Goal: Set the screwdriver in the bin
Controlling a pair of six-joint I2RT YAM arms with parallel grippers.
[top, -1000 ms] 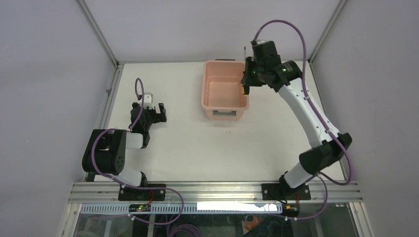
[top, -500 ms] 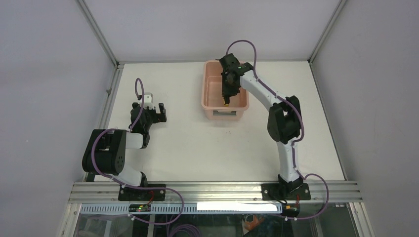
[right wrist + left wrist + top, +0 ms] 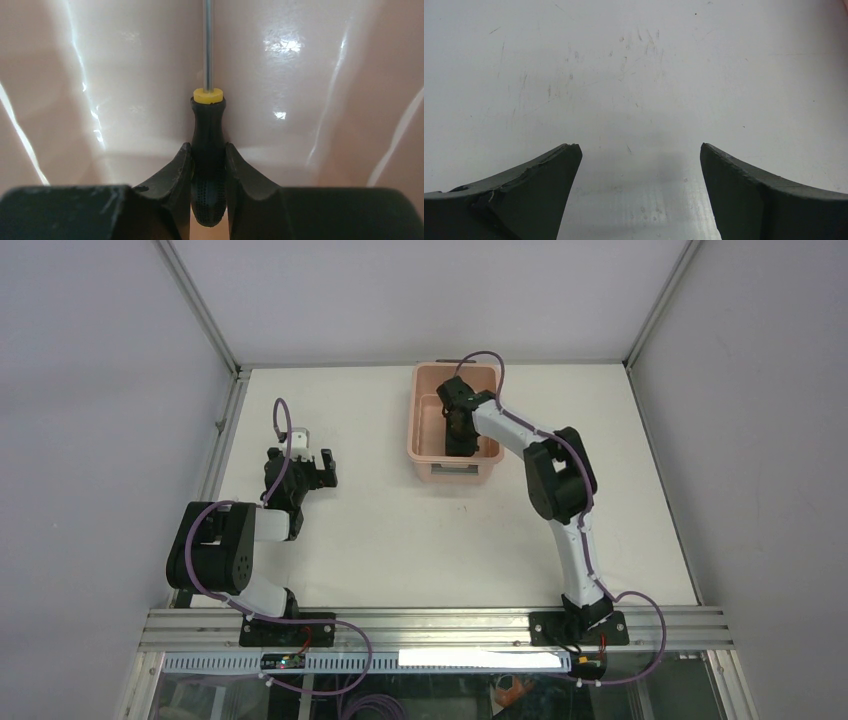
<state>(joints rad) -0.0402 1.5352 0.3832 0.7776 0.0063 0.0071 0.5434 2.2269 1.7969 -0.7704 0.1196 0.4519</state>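
Observation:
My right gripper is shut on the screwdriver, pinching its black handle. The yellow collar and thin shaft point away from me toward the pink wall of the bin. In the top view the right gripper is down inside the pink bin at the back middle of the table; the screwdriver is hidden there by the gripper. My left gripper rests open over the table at the left, and in its wrist view the left gripper has only bare tabletop between its fingers.
The white table is framed by metal rails and grey walls at the left, right and back. The bin stands close to the back edge. The right arm's elbow rises just right of the bin.
The right arm swung left from the bin's right rim and came down into the bin with the screwdriver still gripped. The left arm has stayed put.

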